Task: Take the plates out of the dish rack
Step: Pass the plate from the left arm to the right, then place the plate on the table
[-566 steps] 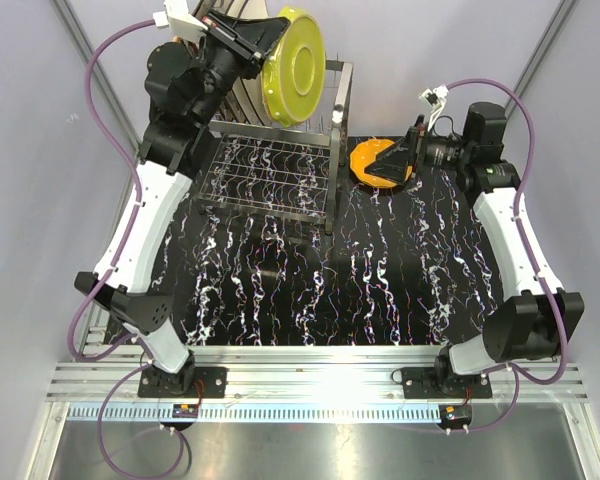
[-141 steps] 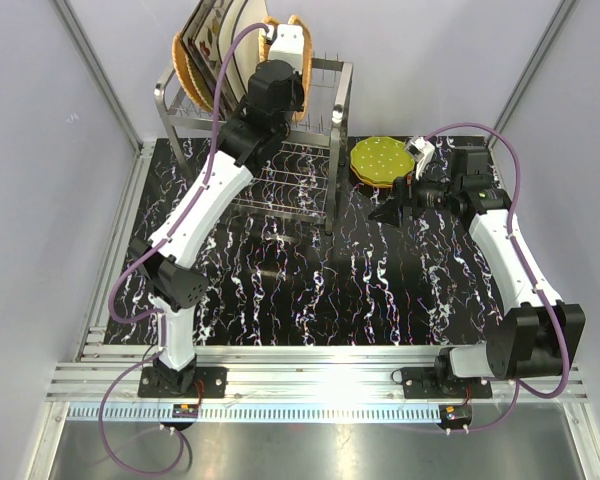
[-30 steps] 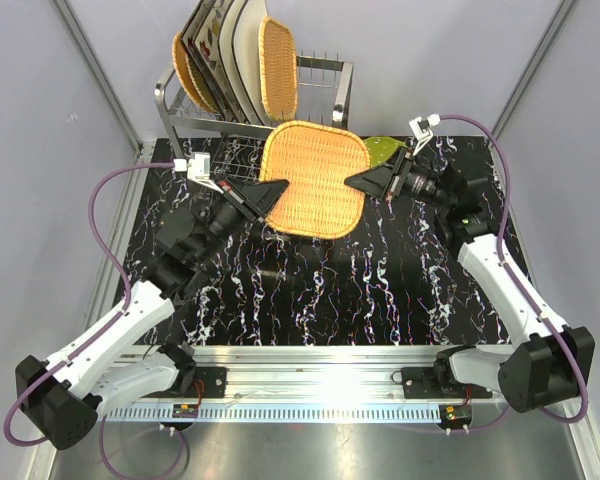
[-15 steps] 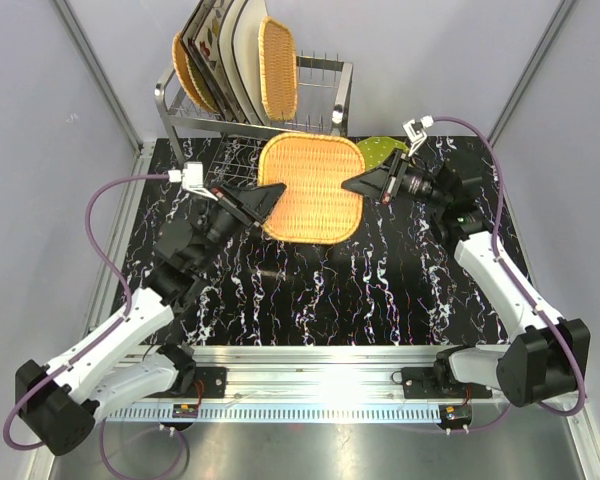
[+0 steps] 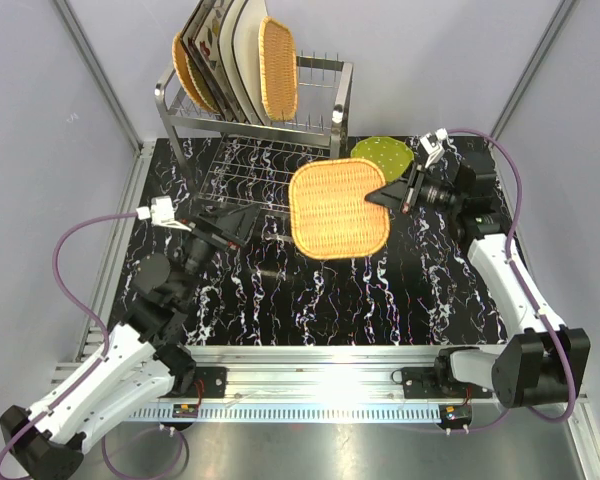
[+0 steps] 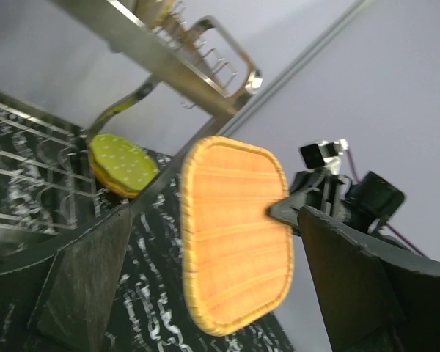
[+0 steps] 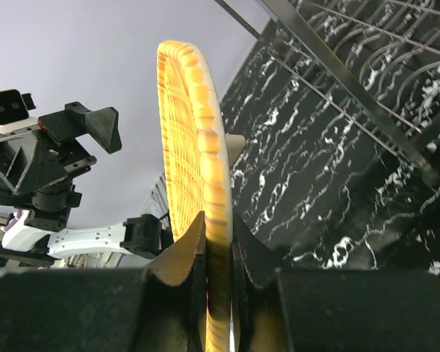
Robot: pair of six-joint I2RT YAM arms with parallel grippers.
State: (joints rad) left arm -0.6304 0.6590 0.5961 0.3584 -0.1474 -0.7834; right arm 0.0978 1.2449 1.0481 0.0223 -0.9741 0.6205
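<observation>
Dish rack (image 5: pixel 248 127), top tier: wicker plates (image 5: pixel 277 68) and square cream plates (image 5: pixel 242 45) stand upright between the prongs. Right gripper (image 5: pixel 380 195) clamps the rim of the held wicker plate (image 5: pixel 338 208) above the table. Left gripper (image 5: pixel 248 222) gapes wide, apart from it.

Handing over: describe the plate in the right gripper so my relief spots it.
Find the tall steel wire dish rack at the back. In front of its right end, the right gripper holds an orange-tan wicker plate. Unlike the racked wicker plates, it hangs in mid-air.
</observation>
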